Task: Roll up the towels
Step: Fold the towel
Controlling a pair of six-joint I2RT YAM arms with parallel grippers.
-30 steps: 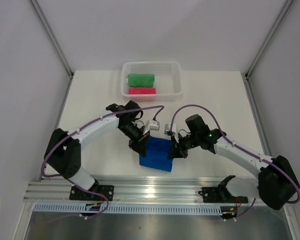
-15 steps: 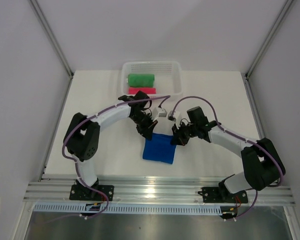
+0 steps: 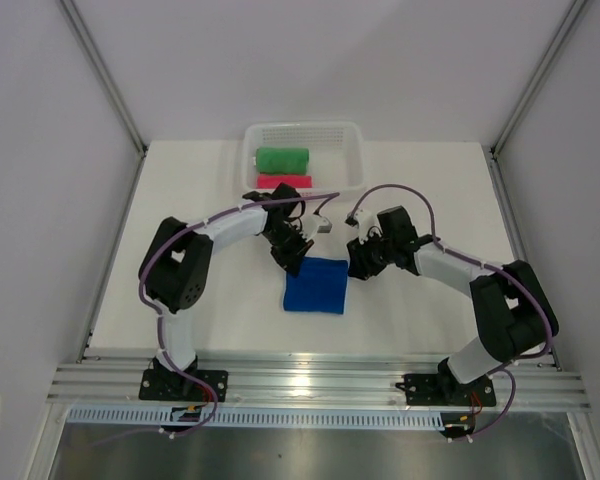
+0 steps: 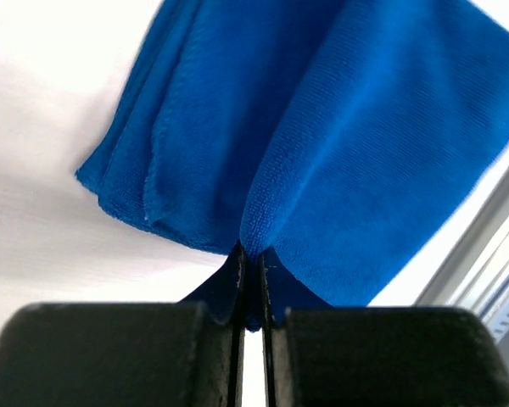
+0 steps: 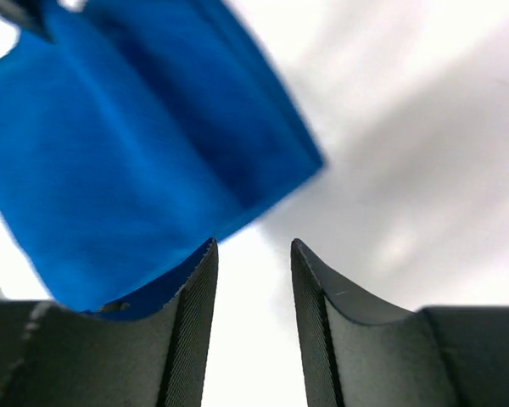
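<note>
We have the blue towel (image 3: 315,288) lying folded on the table (image 3: 200,200) at the centre of the top view, below the basket (image 3: 320,135), where the green towel (image 3: 282,159) and pink towel (image 3: 283,182) sit rolled. Our left gripper (image 3: 294,258) is clamped on a pinch of cloth at the towel's upper left corner. Our right gripper (image 3: 357,264), just beside the upper right corner, stands open with nothing between its fingers. To roll well, we judge we should grip both upper corners evenly, keep that edge straight, and turn it over tightly toward the frame's bottom, lest the roll skew.
</note>
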